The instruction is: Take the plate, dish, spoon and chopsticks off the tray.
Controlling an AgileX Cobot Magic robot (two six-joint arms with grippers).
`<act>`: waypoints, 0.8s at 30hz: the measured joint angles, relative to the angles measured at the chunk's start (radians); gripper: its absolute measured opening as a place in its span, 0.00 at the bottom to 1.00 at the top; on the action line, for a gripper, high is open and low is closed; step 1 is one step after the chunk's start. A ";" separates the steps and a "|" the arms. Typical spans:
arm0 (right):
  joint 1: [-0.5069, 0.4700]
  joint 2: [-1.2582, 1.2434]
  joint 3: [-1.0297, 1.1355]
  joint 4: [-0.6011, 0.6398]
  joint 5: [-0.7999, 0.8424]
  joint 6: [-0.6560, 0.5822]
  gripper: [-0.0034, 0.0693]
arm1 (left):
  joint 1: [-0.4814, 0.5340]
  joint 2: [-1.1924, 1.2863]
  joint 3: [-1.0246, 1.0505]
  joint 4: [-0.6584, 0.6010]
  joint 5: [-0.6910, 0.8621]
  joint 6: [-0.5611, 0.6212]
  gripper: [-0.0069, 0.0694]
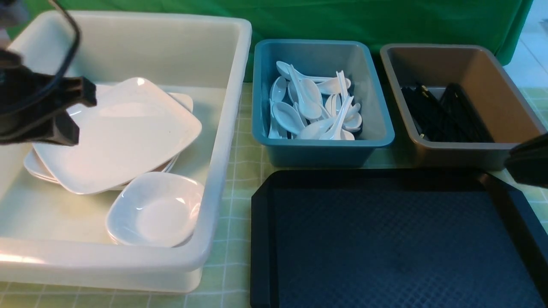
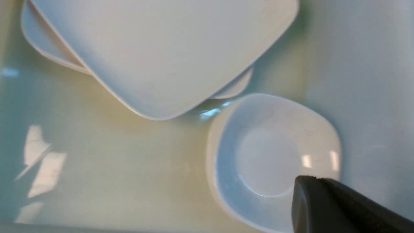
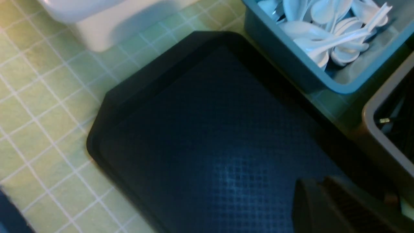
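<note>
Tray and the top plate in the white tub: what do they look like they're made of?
Tray: matte black with a diamond-textured surface, probably moulded plastic. Plate: glossy white with sharp light reflections, either glazed ceramic or melamine; the look alone can't settle which.

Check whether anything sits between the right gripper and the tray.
Nothing visible does. The right gripper hangs by the far right corner of the tray with only open air between them. Nothing shows on the textured surface.
</note>
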 joint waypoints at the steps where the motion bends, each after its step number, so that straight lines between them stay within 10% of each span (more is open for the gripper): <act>1: 0.000 -0.001 0.008 0.000 0.001 0.000 0.10 | 0.011 0.049 -0.036 0.047 0.025 -0.022 0.08; 11: 0.000 0.000 0.041 -0.007 -0.015 0.000 0.11 | 0.311 0.298 -0.208 -0.158 0.049 0.023 0.08; 24: 0.000 0.001 0.115 -0.007 -0.119 0.000 0.12 | 0.232 0.545 -0.210 -0.239 0.069 0.099 0.10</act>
